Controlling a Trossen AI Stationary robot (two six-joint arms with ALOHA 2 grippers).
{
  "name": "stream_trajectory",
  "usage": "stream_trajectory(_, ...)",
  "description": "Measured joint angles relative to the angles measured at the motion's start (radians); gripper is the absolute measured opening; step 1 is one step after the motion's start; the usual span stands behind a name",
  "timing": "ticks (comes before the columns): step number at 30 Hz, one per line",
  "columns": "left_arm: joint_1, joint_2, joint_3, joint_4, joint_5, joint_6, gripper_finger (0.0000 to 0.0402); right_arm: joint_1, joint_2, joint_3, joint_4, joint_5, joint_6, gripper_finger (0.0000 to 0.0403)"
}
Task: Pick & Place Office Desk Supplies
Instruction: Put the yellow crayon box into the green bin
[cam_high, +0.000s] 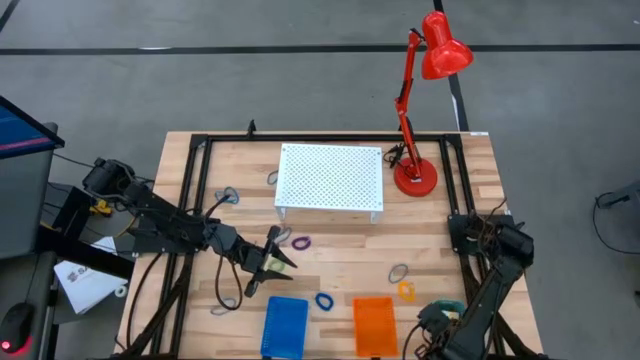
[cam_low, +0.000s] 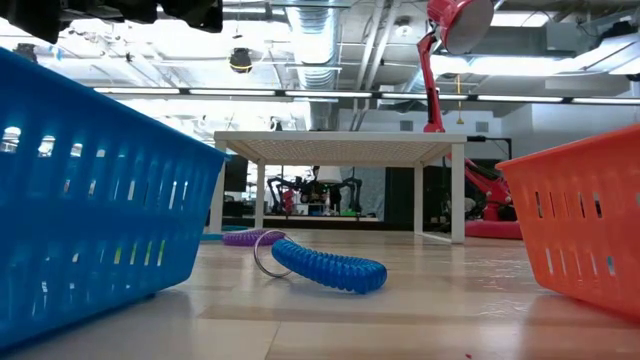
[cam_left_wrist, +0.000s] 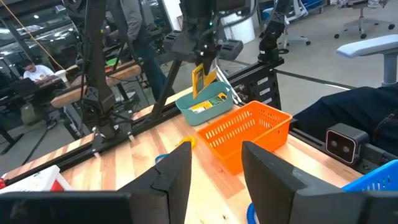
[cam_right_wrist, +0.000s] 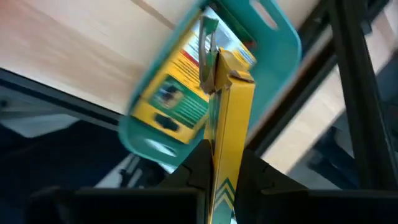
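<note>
One crayon box (cam_right_wrist: 180, 93) lies in the teal tray (cam_right_wrist: 283, 37); a second (cam_right_wrist: 227, 134) hangs pinched in the right gripper (cam_right_wrist: 225, 165) above it. Left gripper (cam_left_wrist: 214, 177) hovers part-open, empty — loops, the blue loop (cam_low: 325, 268) among them, lie unsorted.

Our left arm reaches from the table's left edge toward the middle, its left gripper (cam_high: 272, 262) high over the wood with the fingers (cam_left_wrist: 171, 180) parted and nothing between them. Our right arm folds back along the right side to the near edge. There the right gripper (cam_right_wrist: 225, 165) points down, its fingers pinched tight on a crayon box (cam_right_wrist: 229, 118).
</note>
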Motion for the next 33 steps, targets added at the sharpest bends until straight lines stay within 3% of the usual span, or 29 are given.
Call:
stream_trajectory(11,0.000,0.000,-0.002,-0.005,0.001,0.000,0.0135,0.000,0.000,-0.112,-0.001,-0.044,0.016,0.0031)
stream_trajectory(21,-0.001,0.001,-0.002,-0.008,0.013,0.000,0.0135,-0.025,0.000,-0.122,0.000,-0.088,0.069,0.0036)
stream_trajectory(33,-0.001,0.001,-0.002,-0.024,0.014,-0.009,0.0135,-0.037,0.000,-0.122,0.000,-0.102,0.025,0.0139)
